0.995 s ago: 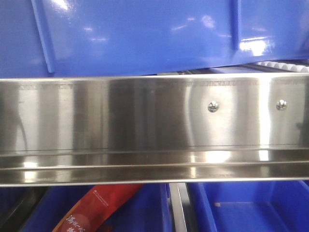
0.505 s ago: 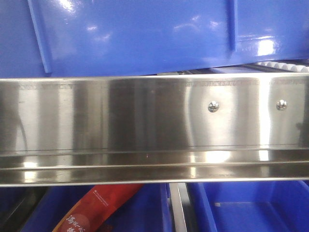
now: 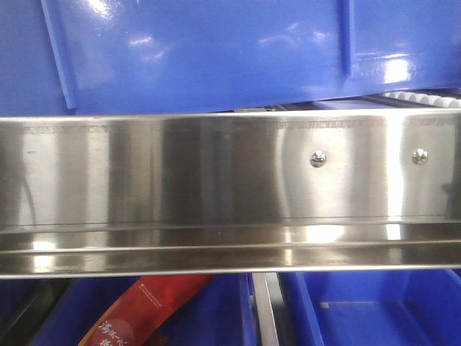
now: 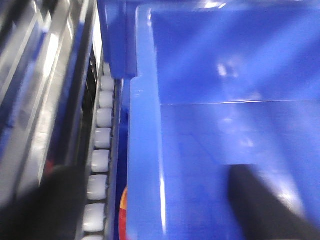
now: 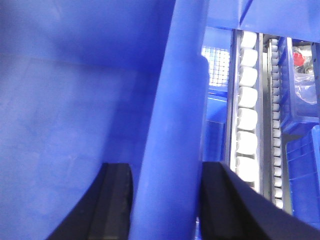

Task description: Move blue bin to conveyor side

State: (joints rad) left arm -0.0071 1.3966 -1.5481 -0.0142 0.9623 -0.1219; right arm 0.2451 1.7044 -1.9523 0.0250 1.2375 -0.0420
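The blue bin (image 3: 216,50), shifted slightly leftward above the steel rack (image 3: 216,173) over the last second, is pinched at its rim by the right gripper (image 5: 167,200) and straddled by the left gripper (image 4: 150,200), whose grip cannot be told, so the move is judged underway.

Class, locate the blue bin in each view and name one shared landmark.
Front: blue bin fills the top band, above the steel rail.
Left wrist: blue bin centre and right, rim running top to bottom.
Right wrist: blue bin left and centre, rim upright.
Shared: white rollers.
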